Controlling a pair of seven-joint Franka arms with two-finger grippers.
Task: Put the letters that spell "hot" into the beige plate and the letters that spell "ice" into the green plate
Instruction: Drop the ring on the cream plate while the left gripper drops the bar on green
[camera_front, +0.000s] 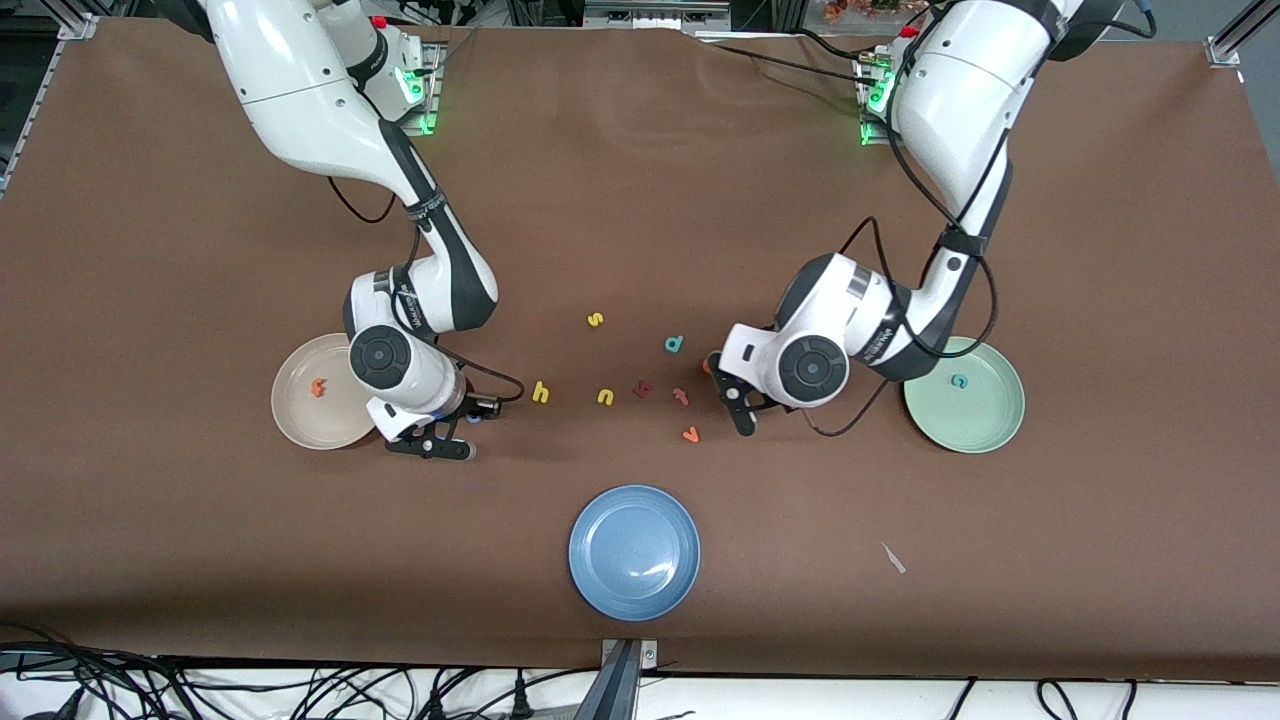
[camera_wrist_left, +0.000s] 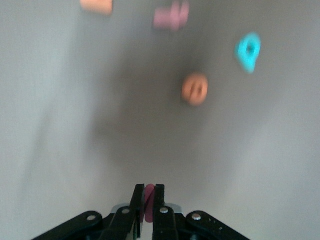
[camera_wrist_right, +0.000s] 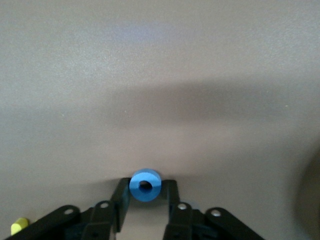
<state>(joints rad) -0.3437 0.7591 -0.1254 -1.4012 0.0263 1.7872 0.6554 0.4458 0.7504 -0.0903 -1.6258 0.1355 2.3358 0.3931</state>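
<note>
Brown surface (camera_front: 640, 180) carries three plates and scattered foam letters.

Beige plate (camera_front: 322, 392) sits at the right arm's end, orange "t" (camera_front: 318, 387) already in it. Green plate (camera_front: 964, 395) sits at the left arm's end, teal "c" (camera_front: 959, 380) in it. Blue plate (camera_front: 634, 551) is nearest the front camera.

Right tool (camera_wrist_right: 145, 195) is low, just beside the beige plate, fingers either side of the blue "o" (camera_wrist_right: 145, 185); they are at the ring's edges but I cannot tell if they clamp it. Yellow "h" (camera_front: 540, 392) lies on the surface close by, toward the middle.

Left tool (camera_wrist_left: 148, 192) is over the surface between the loose letters and the green plate, fingers together on a thin dark red piece, the "i" (camera_wrist_left: 149, 202). Orange "e" (camera_wrist_left: 194, 89) is on the surface near it.

Loose in the middle: yellow "s" (camera_front: 595, 320), yellow "n" (camera_front: 605, 397), teal "d" (camera_front: 674, 344), a dark red letter (camera_front: 643, 389), pinkish-red "t" (camera_front: 681, 396), orange "v" (camera_front: 690, 434). A small white scrap (camera_front: 893, 558) lies nearer the front camera.
</note>
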